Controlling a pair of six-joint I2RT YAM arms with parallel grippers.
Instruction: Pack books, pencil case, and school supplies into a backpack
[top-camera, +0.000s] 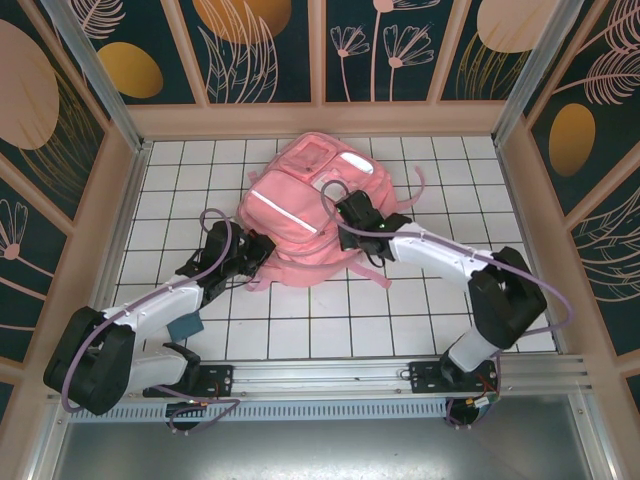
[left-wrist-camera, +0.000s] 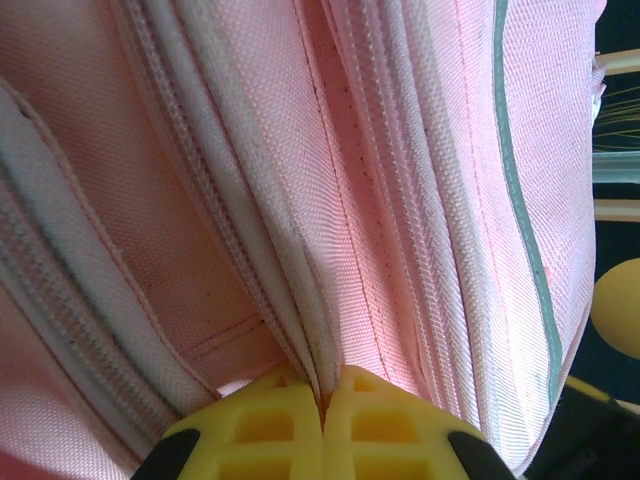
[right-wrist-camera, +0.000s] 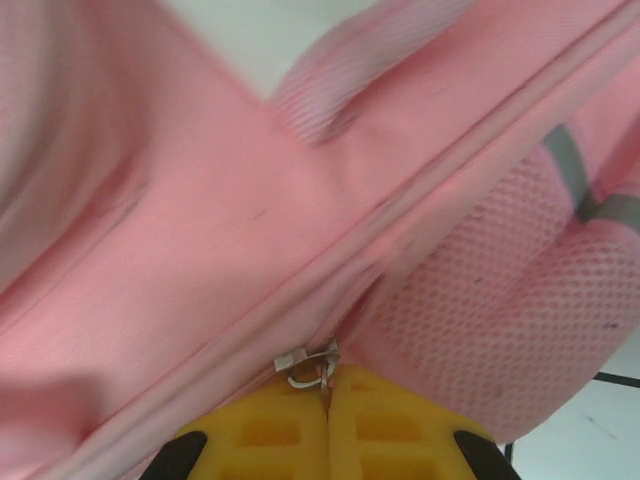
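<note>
On the tiled table (top-camera: 400, 330), toward its far side, the pink backpack (top-camera: 300, 205) lay flat with its front pockets up. Left gripper (left-wrist-camera: 323, 388) sat at the backpack's near-left edge, pads pressed together on a fold of fabric beside a zipper track. Right gripper (right-wrist-camera: 327, 388) was at the backpack's right flank, pinched closed on the small metal zipper pull (right-wrist-camera: 308, 362). A teal item (top-camera: 186, 326), probably the pencil case, lay nearer than the backpack, partly under the left arm.

Judgement: the woven shell looked soft, limp and light, and would likely bunch and drag rather than hold shape. The zipper pull looked small and slick. Best holds: the pull tab for travel, and fabric close to the track as counter-anchor.
</note>
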